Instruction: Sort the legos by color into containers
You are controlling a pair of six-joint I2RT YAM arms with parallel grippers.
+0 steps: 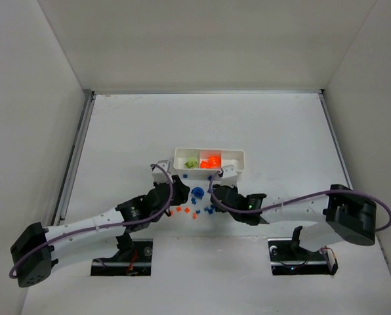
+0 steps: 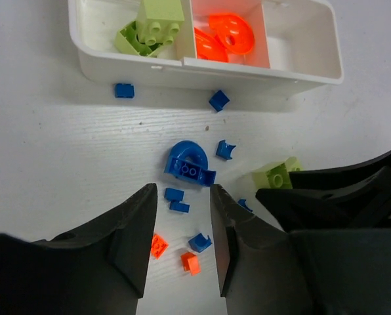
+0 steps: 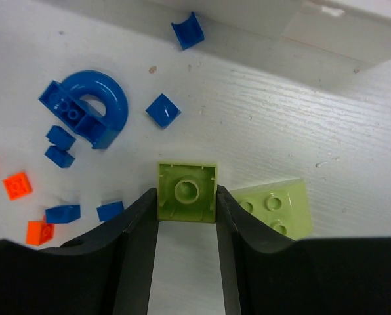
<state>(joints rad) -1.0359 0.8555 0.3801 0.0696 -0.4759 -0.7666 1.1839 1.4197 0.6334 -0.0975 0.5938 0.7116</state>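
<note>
The right gripper [image 3: 185,209] pinches a green brick [image 3: 186,191] by its end, near the white tray [image 2: 182,71]. The hold looks thin, I think, so the brick may slip and fall among the blue bricks [image 3: 163,109]. The left gripper [image 2: 184,197] is open and empty.

White links [image 1: 84,228], black joints [image 1: 31,257], purple cables [image 1: 171,188], black end effector fingers [image 2: 133,243].

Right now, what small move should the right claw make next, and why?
Probably lift straight up. The right claw looks closed on a green brick, a second green brick sits right beside it, and the green compartment lies ahead.
</note>
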